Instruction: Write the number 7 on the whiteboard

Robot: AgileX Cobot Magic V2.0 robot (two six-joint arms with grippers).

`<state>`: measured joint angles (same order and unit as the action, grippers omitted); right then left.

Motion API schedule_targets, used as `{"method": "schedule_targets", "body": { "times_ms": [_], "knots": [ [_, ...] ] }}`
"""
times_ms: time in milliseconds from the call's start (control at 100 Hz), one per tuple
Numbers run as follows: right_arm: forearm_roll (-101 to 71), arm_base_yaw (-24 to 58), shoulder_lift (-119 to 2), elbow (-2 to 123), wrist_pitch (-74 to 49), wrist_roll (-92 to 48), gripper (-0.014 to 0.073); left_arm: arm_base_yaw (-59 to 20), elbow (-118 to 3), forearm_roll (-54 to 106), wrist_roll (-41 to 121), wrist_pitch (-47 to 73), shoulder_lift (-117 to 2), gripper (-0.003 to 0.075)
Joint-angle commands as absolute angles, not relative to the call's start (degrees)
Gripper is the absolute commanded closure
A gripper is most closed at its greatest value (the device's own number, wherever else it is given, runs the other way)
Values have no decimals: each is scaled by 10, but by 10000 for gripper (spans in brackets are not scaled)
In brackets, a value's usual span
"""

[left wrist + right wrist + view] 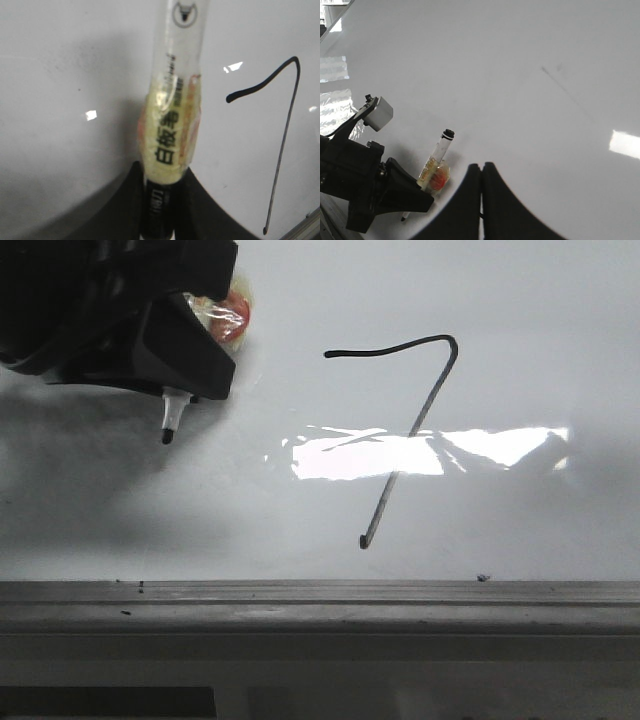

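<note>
The number 7 (436, 390) is drawn in thin black line mid-board on the whiteboard (500, 300): a wavy top bar, a rounded corner and a long greyer diagonal ending in a dot. My left gripper (200, 345) is at the upper left, shut on a marker (172, 415) whose black tip points down at the board, well left of the 7. In the left wrist view the marker (172, 130) sits between the black fingers, with the 7 (281, 150) off to one side. My right gripper (481, 200) is shut and empty over bare board, beside the left gripper (405, 197).
A grey metal ledge (320, 605) runs along the board's lower edge. A bright white glare streak (470, 448) crosses the 7's diagonal. The marker's wrapped body (436, 170) has yellow and red tape.
</note>
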<state>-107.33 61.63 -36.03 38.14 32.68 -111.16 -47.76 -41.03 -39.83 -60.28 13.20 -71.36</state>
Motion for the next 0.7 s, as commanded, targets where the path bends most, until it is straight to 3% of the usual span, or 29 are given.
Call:
{"method": "schedule_targets", "body": {
  "times_ms": [0,300,690],
  "knots": [
    [-1066,618,-360,398,314,-1115,660,-472,-411,-370,-611,240,-726,741],
    [-1066,618,-360,398,315,-1115,660,-472,-411,-261,-595,266,-707,741],
    [-1066,618,-360,398,315,-1115,660,-472,-411,-277,-595,216,-739,741]
  ]
}}
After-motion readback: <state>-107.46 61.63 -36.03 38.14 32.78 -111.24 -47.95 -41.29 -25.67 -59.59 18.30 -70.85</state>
